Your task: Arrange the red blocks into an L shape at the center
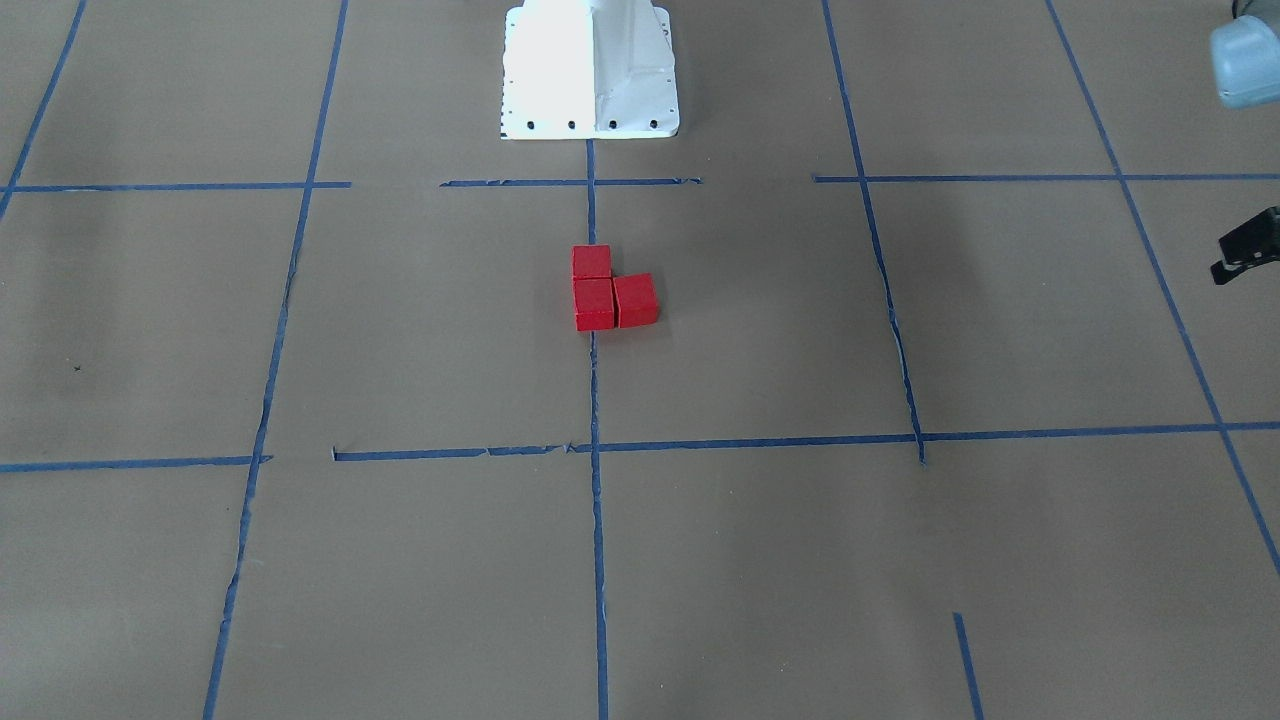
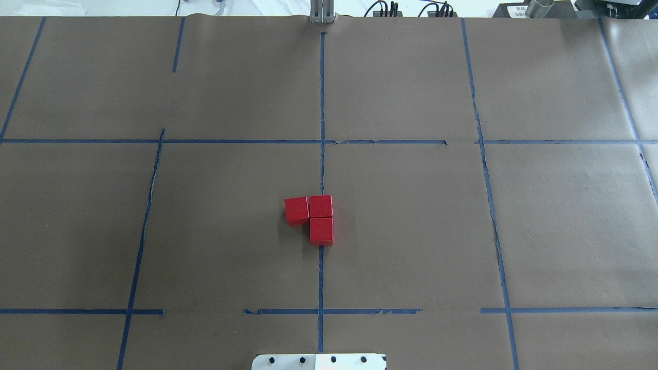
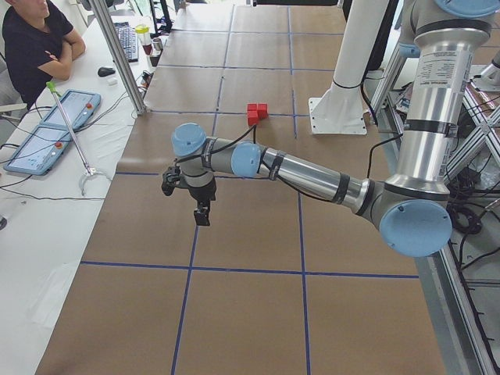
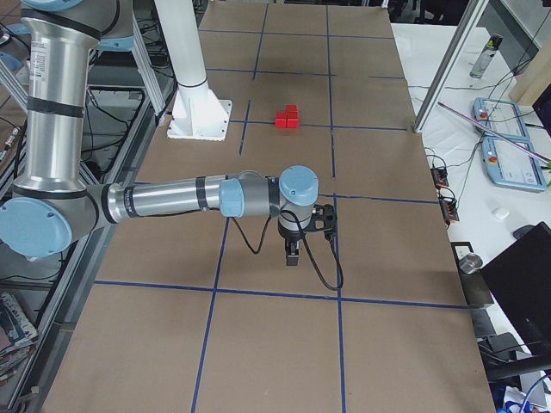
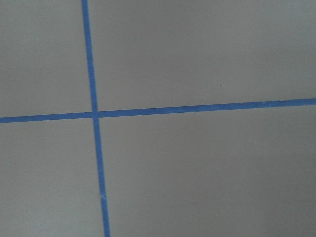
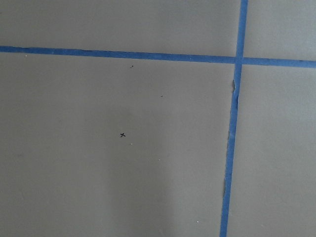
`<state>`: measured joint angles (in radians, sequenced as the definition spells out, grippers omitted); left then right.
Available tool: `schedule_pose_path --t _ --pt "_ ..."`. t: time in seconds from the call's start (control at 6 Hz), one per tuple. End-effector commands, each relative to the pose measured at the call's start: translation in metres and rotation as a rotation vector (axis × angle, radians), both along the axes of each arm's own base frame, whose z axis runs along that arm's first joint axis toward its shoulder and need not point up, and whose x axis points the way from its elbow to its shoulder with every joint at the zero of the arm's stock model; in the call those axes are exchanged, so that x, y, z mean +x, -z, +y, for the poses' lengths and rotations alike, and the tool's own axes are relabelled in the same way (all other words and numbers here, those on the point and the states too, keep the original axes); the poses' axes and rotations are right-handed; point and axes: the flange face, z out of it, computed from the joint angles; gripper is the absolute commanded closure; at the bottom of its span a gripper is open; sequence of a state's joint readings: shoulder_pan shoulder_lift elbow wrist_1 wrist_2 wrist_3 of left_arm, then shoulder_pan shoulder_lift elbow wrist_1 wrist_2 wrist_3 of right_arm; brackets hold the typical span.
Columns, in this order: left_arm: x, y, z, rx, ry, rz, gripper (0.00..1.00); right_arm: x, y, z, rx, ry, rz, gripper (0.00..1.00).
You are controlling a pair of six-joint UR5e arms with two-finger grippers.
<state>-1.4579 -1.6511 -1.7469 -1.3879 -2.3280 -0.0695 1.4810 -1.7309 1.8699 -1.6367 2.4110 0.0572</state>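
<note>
Three red blocks (image 2: 321, 206) lie touching in an L on the center (image 2: 360, 216) of the brown paper. Two sit in line on the long blue tape line (image 2: 322, 169) and the third (image 2: 296, 210) juts out sideways. The same L shows in the front view (image 1: 594, 304) and small in both side views (image 3: 257, 114) (image 4: 287, 117). My left gripper (image 3: 202, 217) hangs over bare paper far from the blocks. Only a black edge of it (image 1: 1245, 255) reaches the front view. My right gripper (image 4: 293, 255) hovers far out on the other side. I cannot tell whether either is open or shut. Both wrist views show only paper and tape.
The white robot base (image 1: 590, 70) stands behind the blocks. A person (image 3: 31, 39) sits at a white side table with control tablets (image 3: 62, 117) across from the base. The same side table with pendants (image 4: 508, 138) shows in the right view.
</note>
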Motion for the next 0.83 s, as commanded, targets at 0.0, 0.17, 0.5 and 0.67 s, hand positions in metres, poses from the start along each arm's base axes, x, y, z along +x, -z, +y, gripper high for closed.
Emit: schedule_pose_path --t 0.0,0.17,0.5,0.67 --pt "-0.039 -0.054 0.042 0.001 -0.041 0.012 0.00 0.004 -0.015 0.009 -0.020 -0.001 0.011 0.00" --pt "-0.045 -0.060 0.049 -0.021 -0.025 0.042 0.00 0.005 -0.012 0.020 -0.016 0.001 0.009 0.00" --pt "-0.052 -0.065 0.065 -0.045 -0.009 0.046 0.00 0.005 -0.012 0.030 -0.021 0.001 0.008 0.00" --pt "-0.053 -0.065 0.082 -0.048 -0.008 0.046 0.00 0.006 -0.011 0.033 -0.021 0.001 0.008 0.00"
